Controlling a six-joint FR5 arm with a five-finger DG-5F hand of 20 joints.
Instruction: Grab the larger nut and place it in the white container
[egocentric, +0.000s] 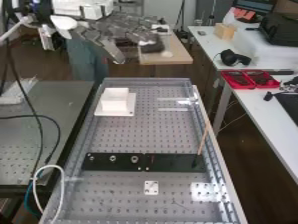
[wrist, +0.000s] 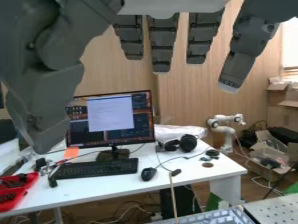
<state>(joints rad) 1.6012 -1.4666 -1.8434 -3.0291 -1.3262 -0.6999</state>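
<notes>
In the high view the hand (egocentric: 123, 34) is at the upper left, high above and beyond the bench's far end, its fingers extended. The wrist view has the hand (wrist: 161, 42) with straight, spread fingers and the thumb apart, nothing between them. On the flat black bar (egocentric: 174, 162) stand the smaller nut (egocentric: 92, 158), the larger nut (egocentric: 113, 158) and the bearing (egocentric: 134, 159), in a row. The white container (egocentric: 116, 101) sits on a white plate near the bench's far left part.
A thin wooden stick (egocentric: 203, 137) leans up from the bar's right end. A small white plate (egocentric: 151, 188) lies nearer than the bar. Cables (egocentric: 61, 187) hang at the bench's left edge. To the right is a desk (egocentric: 256, 107) with red trays (egocentric: 251, 79).
</notes>
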